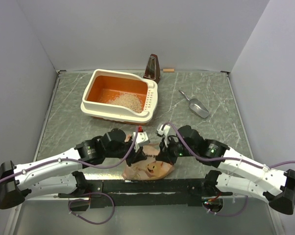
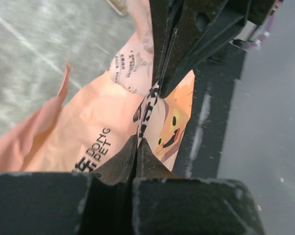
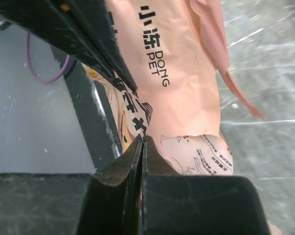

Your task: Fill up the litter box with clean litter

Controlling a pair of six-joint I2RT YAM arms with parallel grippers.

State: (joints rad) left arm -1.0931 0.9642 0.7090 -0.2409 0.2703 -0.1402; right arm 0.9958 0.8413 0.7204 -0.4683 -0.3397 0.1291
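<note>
The cream-white litter box (image 1: pixel 113 111) with an orange inside stands at the back left, and a heap of pale clean litter (image 1: pixel 128 101) lies in its near right part. A crinkled tan printed bag (image 1: pixel 150 169) lies near the front edge between my arms. My left gripper (image 1: pixel 138 156) is shut on the bag's top edge, seen in the left wrist view (image 2: pixel 136 140) with the bag (image 2: pixel 88 122) beyond it. My right gripper (image 1: pixel 164 151) is shut on the same edge close beside it (image 3: pixel 142 138), the bag (image 3: pixel 182 88) hanging past it.
A metal scoop (image 1: pixel 196 105) lies right of the box. A dark brown metronome-shaped object (image 1: pixel 152 67) and a small wooden block (image 1: pixel 168 70) stand by the back wall. The black base rail (image 1: pixel 152 185) runs under the bag's near side.
</note>
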